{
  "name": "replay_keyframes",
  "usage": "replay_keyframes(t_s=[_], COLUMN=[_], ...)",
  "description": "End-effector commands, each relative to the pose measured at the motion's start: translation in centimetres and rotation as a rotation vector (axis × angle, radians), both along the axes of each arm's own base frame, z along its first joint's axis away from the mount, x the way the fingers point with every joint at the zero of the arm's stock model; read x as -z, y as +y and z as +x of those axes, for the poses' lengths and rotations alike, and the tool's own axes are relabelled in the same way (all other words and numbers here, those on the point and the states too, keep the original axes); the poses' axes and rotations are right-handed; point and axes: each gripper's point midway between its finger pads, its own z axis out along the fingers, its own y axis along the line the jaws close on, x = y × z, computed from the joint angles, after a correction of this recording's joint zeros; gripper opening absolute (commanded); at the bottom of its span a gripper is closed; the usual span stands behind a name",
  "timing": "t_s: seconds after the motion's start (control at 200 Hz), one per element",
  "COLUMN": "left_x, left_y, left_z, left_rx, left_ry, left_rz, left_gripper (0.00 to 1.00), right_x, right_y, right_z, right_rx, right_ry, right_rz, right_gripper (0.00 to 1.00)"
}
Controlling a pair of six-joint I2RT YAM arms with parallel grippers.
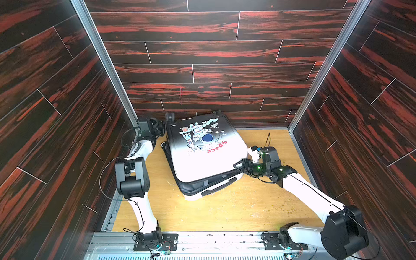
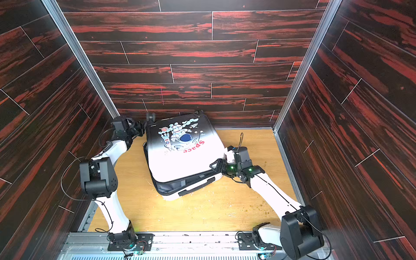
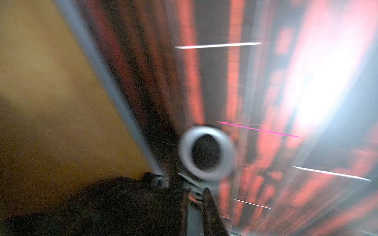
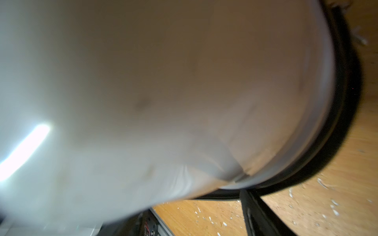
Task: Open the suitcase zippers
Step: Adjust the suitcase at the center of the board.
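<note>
The suitcase [image 1: 202, 157] gapes along its lower edge, so the zippers [image 1: 177, 177] look mostly undone; left gripper [image 3: 196, 196] jaws narrow at its upper-left corner, right gripper [image 1: 240, 165] jaws impossible to tell

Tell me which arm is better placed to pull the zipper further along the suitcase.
Probably right. The zipper seam already gapes at the near corner where the right gripper is. The left gripper sits at the far corner of the suitcase, beside a wheel, where it looks closed.
</note>
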Motion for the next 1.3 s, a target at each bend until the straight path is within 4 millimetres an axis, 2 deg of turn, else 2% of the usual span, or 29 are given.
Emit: replay_keyframes(t_s=[0.0,0.06,0.15,0.25,0.326,0.336,0.361,0.456,0.526,0.656,0.716,0.897,1.017,1.107,1.197,1.292], left_x=[-5.6,-6.0,-5.6,-4.2,-2.8,-2.1,-2.7,-2.4,-2.0,1.1,3.0,7.6,9.5,8.9,7.1,6.7], left_y=[-3.3,-4.0,-4.2,-3.1,-1.5,-1.3,-0.9,0.4,0.9,1.0,0.7,-1.9,-3.7,-4.2,-4.7,-4.0], left_z=[-0.7,-0.4,-0.2,-2.2,-5.1,-5.4,-6.9,-11.4,-14.3,-19.4,-21.2,-23.7,-23.9,-23.6,-23.0,-22.9], left_rx=[0.088,0.118,0.118,0.086,0.032,0.024,0.002,-0.069,-0.104,-0.119,-0.113,-0.012,0.034,0.046,0.071,0.038], left_ry=[-0.17,-0.199,-0.201,-0.101,0.044,0.076,0.096,0.188,0.227,0.404,0.461,0.486,0.442,0.38,0.296,0.284], left_rz=[-0.061,-0.094,-0.105,0.036,0.182,0.195,0.227,0.327,0.362,0.453,0.44,0.317,0.201,0.18,0.178,0.191], left_gripper=[0.31,0.39,0.42,0.54,0.63,0.64,0.67,0.74,0.75,0.75,0.75,0.78,0.82,0.84,0.84,0.86], right_x=[-2.4,-2.3,-2.4,-2.4,-2.0,-2.0,-1.9,-2.0,-2.1,-0.3,0.2,-0.1,-0.6,-1.1,-1.4,-1.7], right_y=[1.7,1.9,1.4,0.4,0.2,0.1,0.2,0.5,1.3,2.3,2.7,3.7,3.9,3.9,3.8,3.8], right_z=[1.5,1.5,1.6,1.3,0.8,0.8,0.6,-0.2,-1.5,-3.7,-4.3,-4.9,-5.1,-5.4,-5.6,-6.1], right_rx=[-0.066,-0.08,-0.064,-0.044,-0.056,-0.057,-0.062,-0.092,-0.149,-0.191,-0.188,-0.18,-0.199,-0.214,-0.222,-0.241], right_ry=[-0.1,-0.105,-0.126,-0.141,-0.132,-0.13,-0.124,-0.116,-0.121,-0.097,-0.083,-0.083,-0.091,-0.104,-0.11,-0.124], right_rz=[0.072,0.081,0.051,-0.01,-0.03,-0.032,-0.028,-0.007,-0.001,-0.12,-0.111,-0.041,-0.034,-0.027,-0.032,-0.025], right_gripper=[0.74,0.74,0.74,0.74,0.74,0.74,0.74,0.74,0.75,0.75,0.75,0.75,0.76,0.76,0.76,0.76])
